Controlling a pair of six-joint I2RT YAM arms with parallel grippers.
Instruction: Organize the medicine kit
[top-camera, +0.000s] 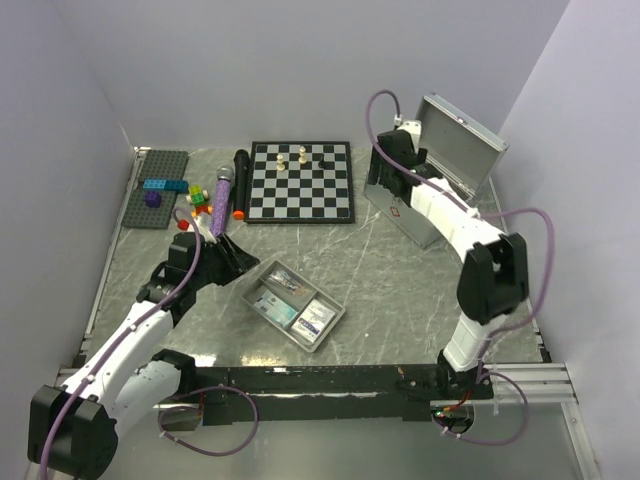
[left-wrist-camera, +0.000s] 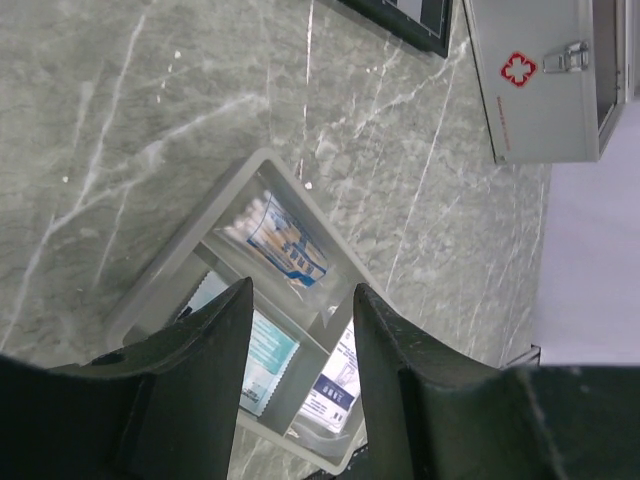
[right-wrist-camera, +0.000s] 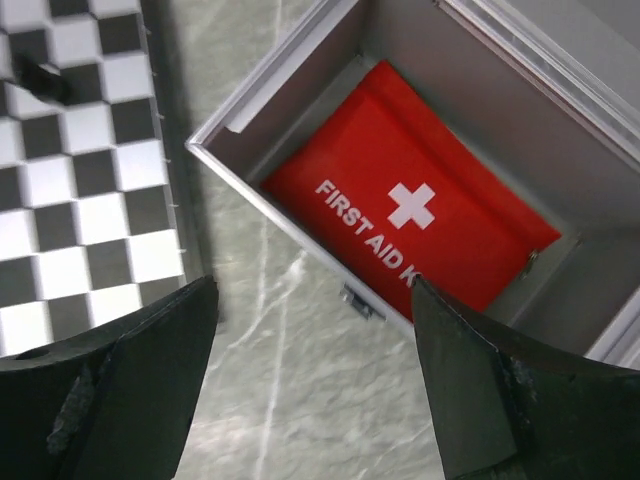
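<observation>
A silver medicine case (top-camera: 440, 190) stands open at the back right; its front with a red cross shows in the left wrist view (left-wrist-camera: 535, 90). A red first aid pouch (right-wrist-camera: 410, 215) lies inside the case (right-wrist-camera: 300, 95). A grey divided tray (top-camera: 262, 277) holds a cotton swab packet (left-wrist-camera: 283, 240), a teal sachet (left-wrist-camera: 262, 350) and a white-blue packet (left-wrist-camera: 338, 385). My left gripper (top-camera: 240, 257) is open and empty just left of the tray (left-wrist-camera: 180, 280). My right gripper (top-camera: 395, 160) is open and empty above the case's front edge.
A chessboard (top-camera: 301, 181) with a few pieces lies at the back centre, its edge close to the case in the right wrist view (right-wrist-camera: 85, 170). A purple microphone (top-camera: 221, 200), a black one (top-camera: 240, 180), small toys (top-camera: 200, 200) and a grey brick baseplate (top-camera: 157, 188) sit back left.
</observation>
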